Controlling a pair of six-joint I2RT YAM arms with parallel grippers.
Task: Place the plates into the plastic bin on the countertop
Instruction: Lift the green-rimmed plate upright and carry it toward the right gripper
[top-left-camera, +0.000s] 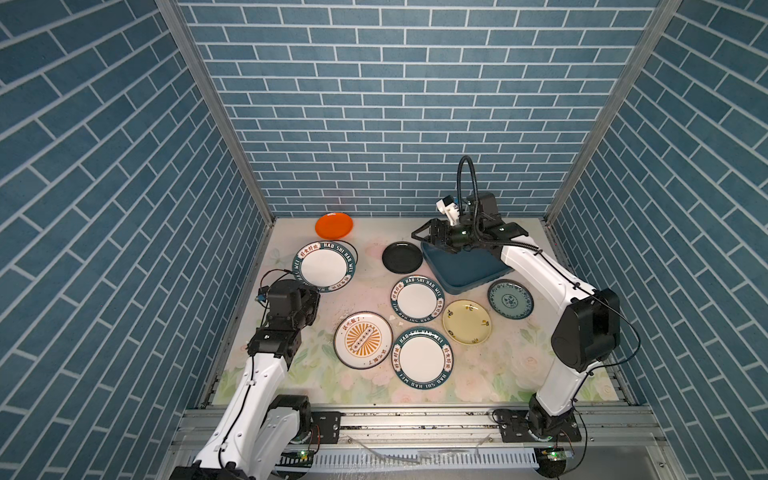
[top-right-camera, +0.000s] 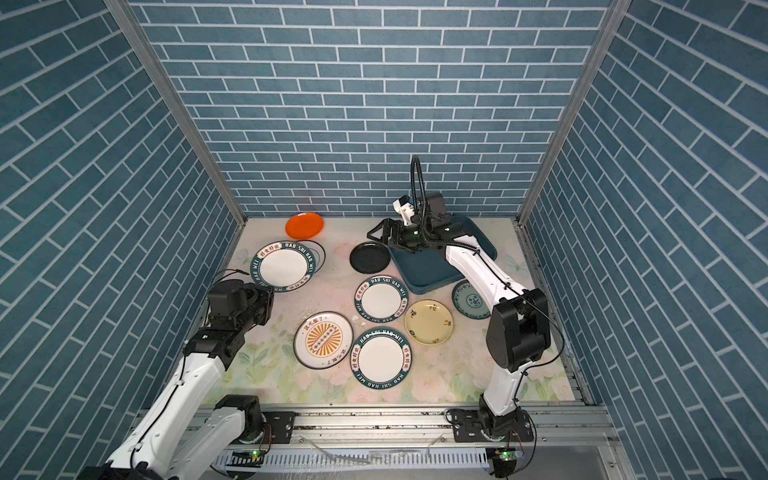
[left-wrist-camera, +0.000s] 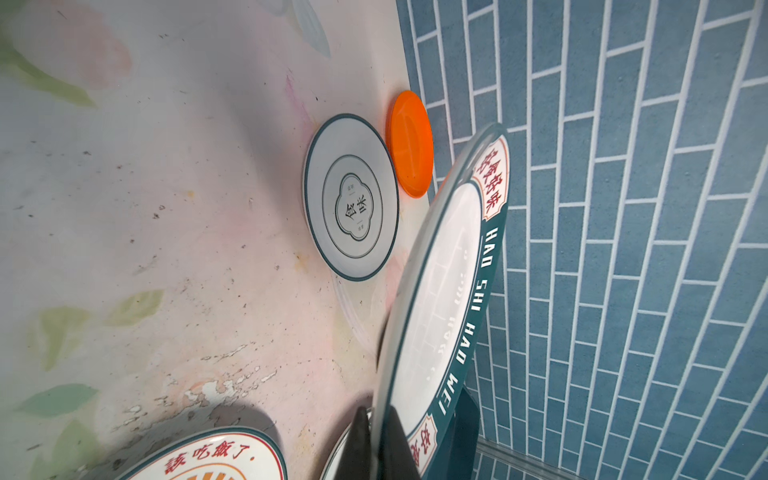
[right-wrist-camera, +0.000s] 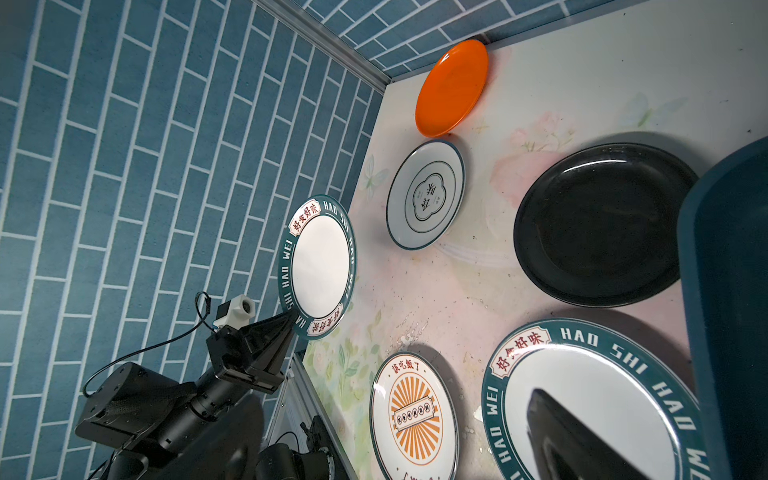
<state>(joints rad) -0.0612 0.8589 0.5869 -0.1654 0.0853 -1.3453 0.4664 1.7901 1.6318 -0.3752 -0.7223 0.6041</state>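
Left end effector (right-wrist-camera: 291, 318) pinched a round white plate with teal lettered rim (right-wrist-camera: 320, 266) above the scuffed flower-printed tabletop (top-left-camera: 498, 365), enclosed by blue brick-patterned walls (top-left-camera: 374, 124).

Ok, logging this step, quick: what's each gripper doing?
Left gripper: shut on the rim of a teal-rimmed plate.
Right gripper: open, holding nothing.

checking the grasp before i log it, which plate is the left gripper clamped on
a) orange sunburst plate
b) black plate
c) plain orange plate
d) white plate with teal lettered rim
d: in the right wrist view the left gripper is shut on the edge of the white plate with teal lettered rim, held up off the countertop.
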